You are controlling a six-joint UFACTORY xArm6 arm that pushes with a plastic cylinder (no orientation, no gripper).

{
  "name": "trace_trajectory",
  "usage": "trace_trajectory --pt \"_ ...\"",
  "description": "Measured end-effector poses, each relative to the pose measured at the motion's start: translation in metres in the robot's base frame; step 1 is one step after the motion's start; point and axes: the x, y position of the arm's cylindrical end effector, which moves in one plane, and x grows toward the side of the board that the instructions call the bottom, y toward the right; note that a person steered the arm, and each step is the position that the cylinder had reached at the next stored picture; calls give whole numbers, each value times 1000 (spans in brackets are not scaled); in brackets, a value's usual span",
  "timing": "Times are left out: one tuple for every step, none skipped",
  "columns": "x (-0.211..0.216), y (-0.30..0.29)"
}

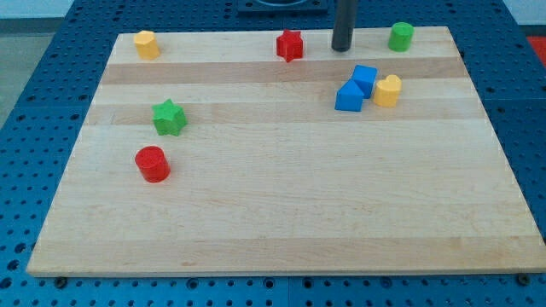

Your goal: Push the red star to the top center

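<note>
At the view's top, near centre: red star (290, 45), close to the far edge of the board (281, 222)
Tip: my tip (342, 48) just to the view's right of the red star, apart from it; a plain rod, no fingers to open or close
Progress: seems nearly done; perhaps only a small nudge left
Red: two; red star, red cylinder (153, 164)
Green: two; green star (169, 117), green cylinder (401, 36)
Yellow: two; one (147, 43) top left, one (388, 90) beside the blue
Blue: two blue blocks (356, 89), touching

rod (344, 21): upper part cut off by the view's top edge, arm above unseen | my tip (342, 48): shows near the board's top edge, between red star (290, 45) and green block (401, 36) | blue blocks (356, 89): two touching, exact shapes perhaps cube and wedge, unclear | surrounding blue surface (34, 102): cropped at every edge
</note>
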Motion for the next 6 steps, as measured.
trace_trajectory --pt "10 -7" --pt "18 -19" --pt "28 -60" --pt "28 -72" --pt "23 -74" --pt "15 -74"
